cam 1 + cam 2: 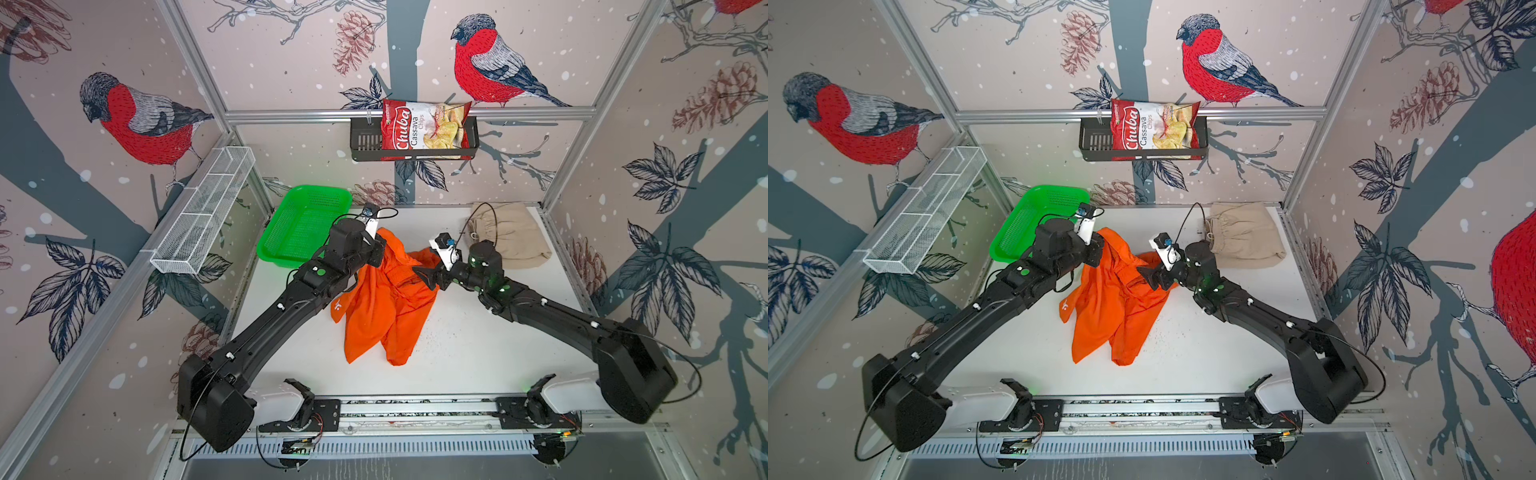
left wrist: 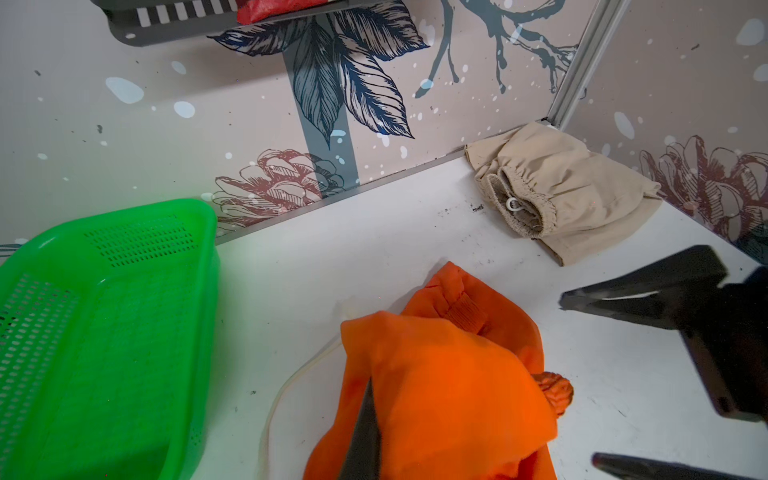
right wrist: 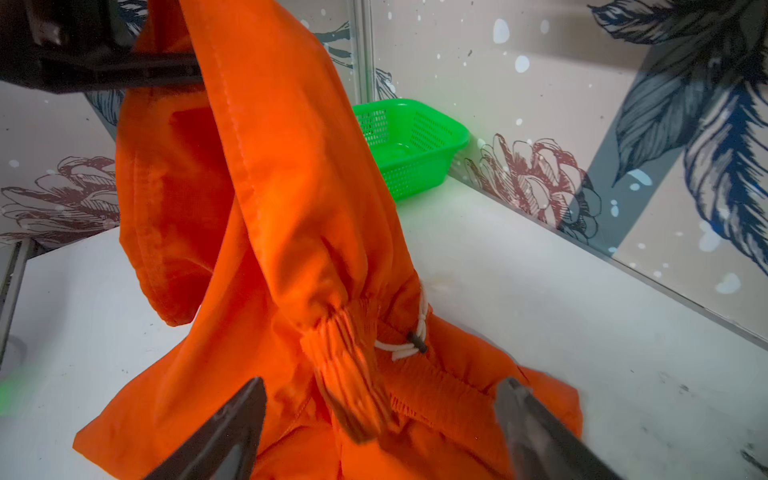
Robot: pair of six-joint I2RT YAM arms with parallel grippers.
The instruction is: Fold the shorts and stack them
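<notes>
The beige shorts [image 1: 509,237] lie folded in a compact bundle at the far right corner of the surface [image 1: 478,340], well apart from everything else, so that half of the job looks done. The orange shorts [image 1: 386,307] are not yet folded: they sit crumpled mid-surface, one part lifted by the left hand [image 3: 183,70], which is pressed together on the cloth, while the right hand [image 1: 426,277] stands spread around the gathered waistband without pinching it. In my judgement, what is left is flattening and folding the orange pair, then setting it on the beige one
</notes>
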